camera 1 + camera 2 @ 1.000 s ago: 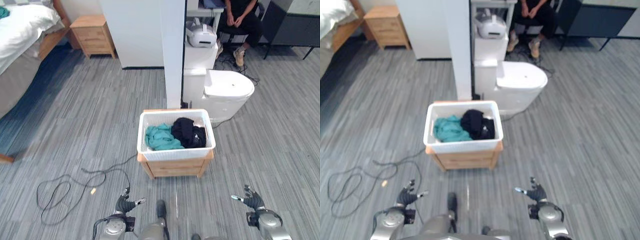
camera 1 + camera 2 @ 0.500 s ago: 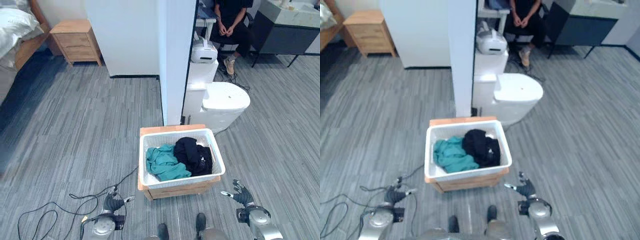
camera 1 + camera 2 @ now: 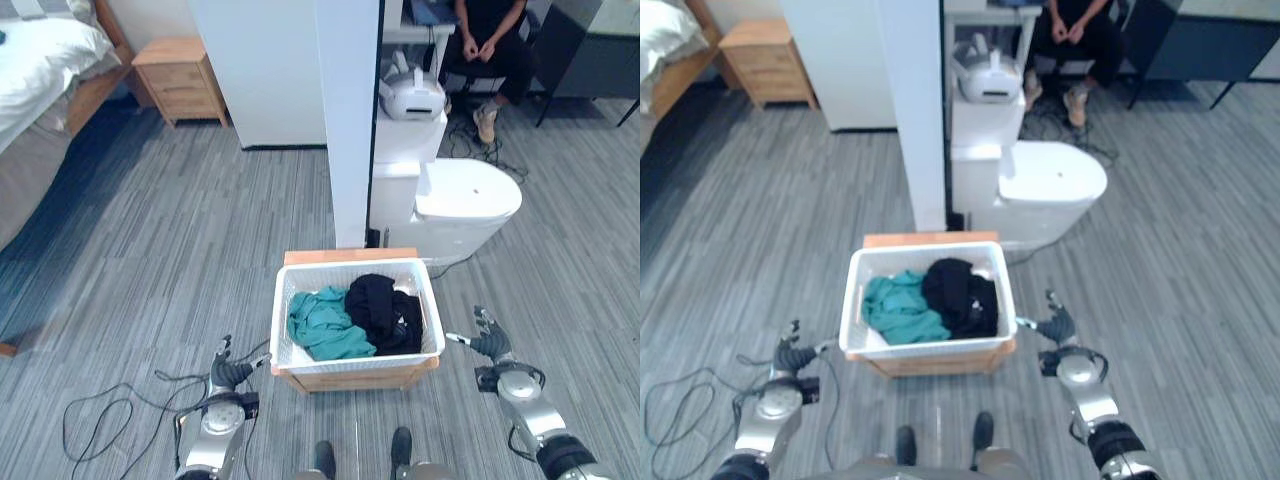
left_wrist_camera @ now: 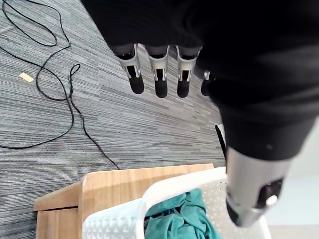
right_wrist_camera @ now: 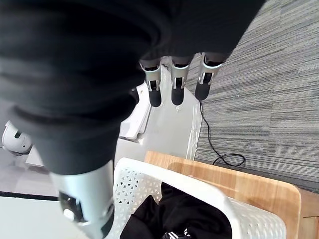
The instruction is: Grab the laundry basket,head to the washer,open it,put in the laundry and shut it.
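Both hands, left (image 3: pixel 232 374) and right (image 3: pixel 489 344), fingers straight and empty, now flank the white perforated plastic laundry basket (image 3: pixel 352 356), closer than before.

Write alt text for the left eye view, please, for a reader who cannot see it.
A white laundry basket holding teal clothes and black clothes sits on a low wooden stand, with the open left hand and right hand at either side, not touching it.

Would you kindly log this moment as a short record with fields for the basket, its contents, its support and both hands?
basket: white laundry basket, not held
contents: teal garment beside black garment
support: low wooden stand
left hand: left hand open, beside the basket, apart from it
right hand: right hand open, beside the basket, apart from it
nearby: toilet behind
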Tool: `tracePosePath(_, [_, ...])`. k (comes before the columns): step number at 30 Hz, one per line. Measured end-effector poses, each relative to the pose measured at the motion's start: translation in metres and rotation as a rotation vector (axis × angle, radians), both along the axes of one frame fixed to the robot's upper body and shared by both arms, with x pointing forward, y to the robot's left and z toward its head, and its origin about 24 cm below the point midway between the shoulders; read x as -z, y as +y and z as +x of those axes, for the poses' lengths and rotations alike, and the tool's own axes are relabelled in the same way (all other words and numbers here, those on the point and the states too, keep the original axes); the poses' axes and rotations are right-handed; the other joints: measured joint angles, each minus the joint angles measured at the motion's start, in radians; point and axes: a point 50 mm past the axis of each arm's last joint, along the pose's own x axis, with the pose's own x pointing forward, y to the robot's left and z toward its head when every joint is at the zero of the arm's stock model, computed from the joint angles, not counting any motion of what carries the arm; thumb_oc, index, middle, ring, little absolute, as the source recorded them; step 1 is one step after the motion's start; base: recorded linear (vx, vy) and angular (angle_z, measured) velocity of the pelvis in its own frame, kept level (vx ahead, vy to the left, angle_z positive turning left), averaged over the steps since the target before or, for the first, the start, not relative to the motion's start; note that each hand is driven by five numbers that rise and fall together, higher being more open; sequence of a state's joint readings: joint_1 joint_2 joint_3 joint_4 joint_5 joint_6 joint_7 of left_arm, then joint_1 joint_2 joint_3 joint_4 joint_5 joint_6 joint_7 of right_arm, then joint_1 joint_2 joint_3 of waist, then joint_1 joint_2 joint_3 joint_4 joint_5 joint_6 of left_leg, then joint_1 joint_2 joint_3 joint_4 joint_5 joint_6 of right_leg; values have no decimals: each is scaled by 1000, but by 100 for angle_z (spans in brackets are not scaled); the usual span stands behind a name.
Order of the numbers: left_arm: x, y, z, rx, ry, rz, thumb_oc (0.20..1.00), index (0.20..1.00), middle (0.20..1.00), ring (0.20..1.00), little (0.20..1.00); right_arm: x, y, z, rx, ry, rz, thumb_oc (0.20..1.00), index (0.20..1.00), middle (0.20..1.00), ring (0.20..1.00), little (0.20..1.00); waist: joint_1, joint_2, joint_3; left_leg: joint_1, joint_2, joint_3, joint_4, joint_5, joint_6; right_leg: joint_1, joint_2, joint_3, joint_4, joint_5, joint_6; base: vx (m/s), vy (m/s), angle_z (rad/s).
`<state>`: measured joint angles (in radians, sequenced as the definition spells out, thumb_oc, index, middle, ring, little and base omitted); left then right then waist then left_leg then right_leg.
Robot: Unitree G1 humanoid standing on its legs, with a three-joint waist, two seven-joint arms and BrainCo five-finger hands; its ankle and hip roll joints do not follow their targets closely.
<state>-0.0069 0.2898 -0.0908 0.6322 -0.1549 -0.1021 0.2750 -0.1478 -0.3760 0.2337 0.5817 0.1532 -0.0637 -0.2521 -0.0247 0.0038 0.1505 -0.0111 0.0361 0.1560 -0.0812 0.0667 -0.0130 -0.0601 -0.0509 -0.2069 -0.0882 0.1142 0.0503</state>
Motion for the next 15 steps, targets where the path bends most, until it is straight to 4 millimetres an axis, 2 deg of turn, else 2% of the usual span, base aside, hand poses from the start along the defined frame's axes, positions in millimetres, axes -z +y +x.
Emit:
tracePosePath(1, [-4,-7,20,-16,-17,19,1000,1000,1000,1000,1000,-15,6,24,13,-58,-23,1000,1000,1000,1000,1000,0,3,28,-68,-2,3,0,22,2,-70,-1,4,1,25,5,-303,-17,-7])
tracePosePath(2, [-13,-11,35,-8,-53,25,1000,1000,1000,1000,1000,-28,9,39,14,-107,-26,1000,1000,1000,1000,1000,1,6,63,-101,-3,3,0,36,0,-102,-2,8,3,40,9,-276,-24,-5])
tracePosePath(3, [-33,-22,67,2,-124,28,1000,1000,1000,1000,1000,-49,17,65,15,-167,-51,1000,1000,1000,1000,1000,1,7,147,-151,-4,2,0,62,0,-151,-3,11,6,66,-2,-163,-11,0])
tracePosePath(6, [-47,-23,89,-1,-158,67,1000,1000,1000,1000,1000,-64,31,85,6,-198,-72,1000,1000,1000,1000,1000,0,6,183,-193,3,7,0,64,-11,-198,3,16,6,73,2,-118,2,-8])
tracePosePath(8, [-84,-26,125,31,-250,114,1000,1000,1000,1000,1000,-96,33,113,25,-247,-99,1000,1000,1000,1000,1000,-1,4,248,-233,11,22,0,77,-22,-243,10,23,6,86,0,-45,14,-12])
tracePosePath(10, [-101,-31,139,40,-297,138,1000,1000,1000,1000,1000,-108,37,121,20,-279,-89,1000,1000,1000,1000,1000,-2,4,262,-246,14,21,0,81,-20,-255,15,24,6,86,-1,4,5,-3])
tracePosePath(11, [-107,-31,144,58,-301,161,1000,1000,1000,1000,1000,-111,38,123,21,-282,-81,473,473,473,473,473,-3,5,268,-247,16,22,0,82,-18,-255,17,24,6,87,-3,40,8,3])
tracePosePath(12, [-109,-32,145,65,-304,167,351,351,351,351,351,-110,40,123,20,-281,-69,200,200,200,200,200,-3,3,269,-247,17,22,0,82,-18,-255,19,24,6,90,-7,42,-1,3])
tracePosePath(13, [-110,-30,145,65,-305,173,200,200,200,200,200,-109,41,122,13,-283,-58,200,200,200,200,200,-3,3,269,-247,17,22,0,82,-18,-254,19,24,6,90,-8,47,-11,0])
tracePosePath(15, [-108,-32,142,77,-311,162,200,200,200,200,200,-108,45,120,-16,-287,-49,200,200,200,200,200,-2,3,269,-244,16,22,0,81,-19,-249,18,23,6,89,-9,55,-9,4])
